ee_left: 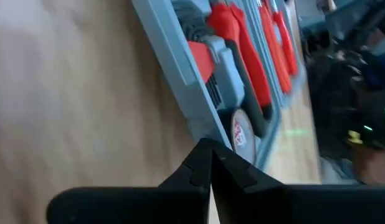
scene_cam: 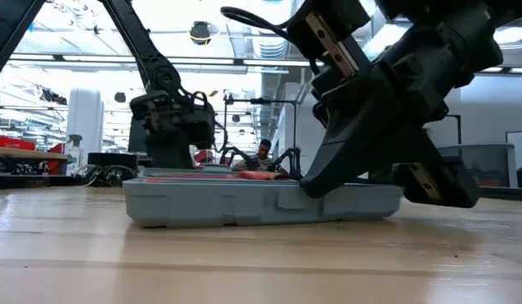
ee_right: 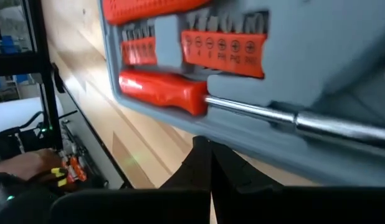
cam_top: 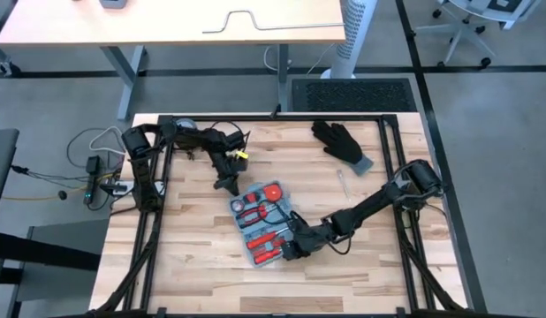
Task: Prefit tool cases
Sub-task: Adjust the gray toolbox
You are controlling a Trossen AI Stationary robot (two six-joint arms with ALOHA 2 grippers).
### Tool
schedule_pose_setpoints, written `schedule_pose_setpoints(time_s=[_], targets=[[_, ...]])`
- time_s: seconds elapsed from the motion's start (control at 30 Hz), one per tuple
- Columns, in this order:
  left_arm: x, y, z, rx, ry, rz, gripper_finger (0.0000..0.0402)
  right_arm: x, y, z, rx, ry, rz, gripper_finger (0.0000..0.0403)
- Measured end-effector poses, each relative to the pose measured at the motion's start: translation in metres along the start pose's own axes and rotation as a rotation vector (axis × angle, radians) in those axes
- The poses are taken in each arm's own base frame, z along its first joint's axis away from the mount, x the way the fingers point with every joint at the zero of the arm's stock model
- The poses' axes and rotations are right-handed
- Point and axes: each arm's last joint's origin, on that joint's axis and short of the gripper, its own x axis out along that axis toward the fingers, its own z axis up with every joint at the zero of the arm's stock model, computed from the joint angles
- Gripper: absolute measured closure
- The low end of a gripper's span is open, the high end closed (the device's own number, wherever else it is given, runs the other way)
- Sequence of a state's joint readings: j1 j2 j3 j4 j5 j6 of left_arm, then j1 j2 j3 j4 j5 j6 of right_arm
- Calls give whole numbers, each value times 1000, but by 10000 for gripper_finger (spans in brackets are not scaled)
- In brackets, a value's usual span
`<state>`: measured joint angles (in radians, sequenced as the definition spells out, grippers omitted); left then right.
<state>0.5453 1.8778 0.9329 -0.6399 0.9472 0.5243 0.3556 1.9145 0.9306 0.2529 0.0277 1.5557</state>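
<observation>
On the wooden worktop (cam_top: 193, 256), mid-frame, the tool case (cam_top: 266, 223) lies open, red tools seated. The right claw (cam_top: 295, 247), closed, presses its lower-right edge; the left claw (cam_top: 225, 184), closed and empty, waits upper-left. Closing looks undone.

In the high view the flat blue-grey plastic tool case (cam_top: 266, 223) lies in the middle of the wooden tabletop (cam_top: 193, 265). The left gripper (cam_top: 225, 185) blocks its upper left corner and the right gripper (cam_top: 292, 249) its lower right edge. The black glove (cam_top: 339, 144) lies upper right. Lower left and upper middle boards are open.
</observation>
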Motion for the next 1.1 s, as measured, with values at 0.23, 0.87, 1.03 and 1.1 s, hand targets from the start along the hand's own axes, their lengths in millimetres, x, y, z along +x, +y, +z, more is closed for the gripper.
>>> schedule_pose_setpoints(time_s=[0.23, 0.87, 1.03, 1.1], targets=[[-1, -10, -16, -89, 119, -54, 402, 0, -2, -2, 2, -32, -25, 403], [-11, -9, 6, -17, -58, 35, 402, -107, -5, -40, 123, -331, -347, 389], [-41, -37, 6, 10, -253, 393, 401, -148, -10, -1, -6, -377, -535, 358], [-51, -54, -1, -3, -398, 512, 401, -158, -11, 15, -78, -401, -594, 342]])
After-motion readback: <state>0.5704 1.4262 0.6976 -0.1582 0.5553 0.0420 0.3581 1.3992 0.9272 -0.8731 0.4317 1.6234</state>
